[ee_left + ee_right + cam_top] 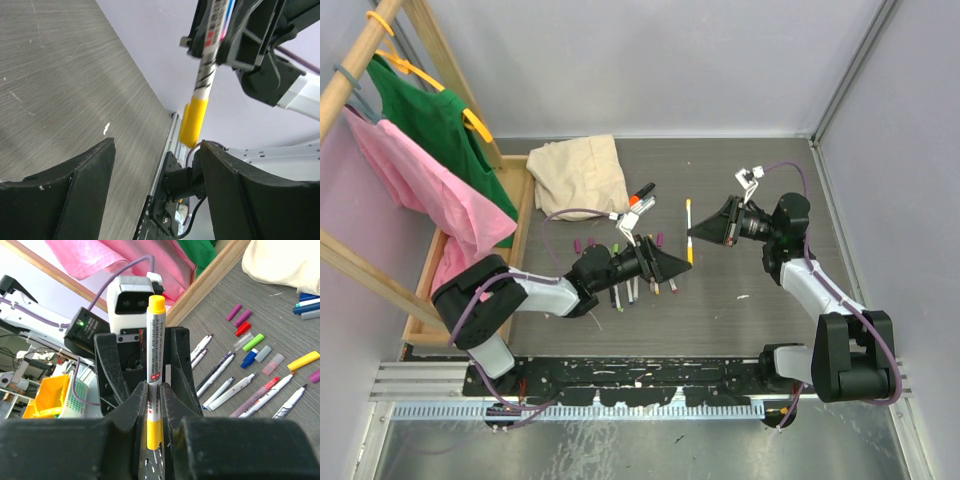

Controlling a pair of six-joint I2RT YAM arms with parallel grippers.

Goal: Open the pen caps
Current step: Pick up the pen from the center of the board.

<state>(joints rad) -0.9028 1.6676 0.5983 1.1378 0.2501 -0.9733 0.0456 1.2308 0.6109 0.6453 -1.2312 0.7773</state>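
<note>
Over the middle of the table, the right gripper (155, 392) is clamped tight on the white barrel of a yellow-capped pen (154, 350) and holds it up in the air. The left gripper (155, 150) has its jaws well apart with nothing in them. The yellow cap (192, 122) sits in the gap, and in the left wrist view neither of the fingers (75, 200) touches it.

So I'd say we're at the "grab the cap" step for this pen. A bunch of loose caps (253, 342) and uncapped pens (227, 390) already lie on the table toward its left side, so the job looks well underway.

Next move, my guess: pinch the left jaws onto the cap only, not the barrel, then pull straight along the pen while the right side holds firm. Grab it off-centre and it'll probably slip or twist the pen.
</note>
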